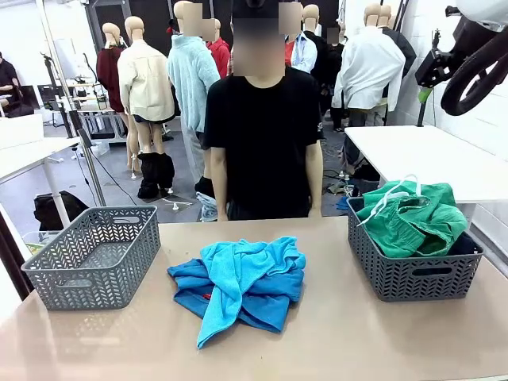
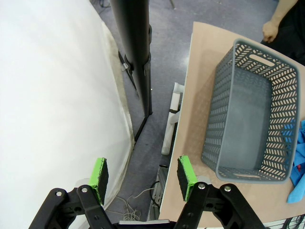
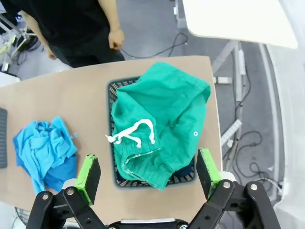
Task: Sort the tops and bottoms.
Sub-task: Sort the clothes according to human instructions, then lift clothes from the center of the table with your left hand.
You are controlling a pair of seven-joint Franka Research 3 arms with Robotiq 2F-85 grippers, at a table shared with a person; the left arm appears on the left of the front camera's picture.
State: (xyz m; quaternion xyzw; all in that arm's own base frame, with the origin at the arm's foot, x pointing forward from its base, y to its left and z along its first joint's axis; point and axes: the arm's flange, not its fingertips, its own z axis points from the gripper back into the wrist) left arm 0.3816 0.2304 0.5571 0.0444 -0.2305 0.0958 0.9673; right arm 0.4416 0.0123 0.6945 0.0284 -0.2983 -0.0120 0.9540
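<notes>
**Roughly half sorted: 2 bottoms binned, 2 tops to go**

In the right basket [image 1: 413, 278], heaped above the rim: the bright green bottoms [image 1: 413, 218], white drawstring [image 1: 397, 194] on top. Under them, at the basket's right end, a dark navy sliver [image 1: 470, 243], probably the second pair of bottoms, though too little showing to be sure. Judged on that, half of the sort done.

On the table [image 1: 357, 341], near the middle and between the 2 baskets: both tops in 1 crumpled heap. Turquoise shirt [image 1: 238, 282] draped over the medium blue shirt [image 1: 270, 305], touching, with a small red mark [image 1: 207, 296] at the blue one's left edge. Nothing inside the left basket [image 1: 91, 274], presumably meant for the tops. So 2 picks left, or 1 if taken together.

Left gripper [image 2: 143, 172]: jaws moderately apart, nothing between the green pads [image 2: 100, 174], hanging off the table's left edge over the floor, beside the left basket. Right gripper [image 3: 148, 174]: jaws wide, holding nothing, high above the right basket and the green bottoms. Across the table, a person [image 1: 262, 135], hands down at the sides, apart from the clothes.
</notes>
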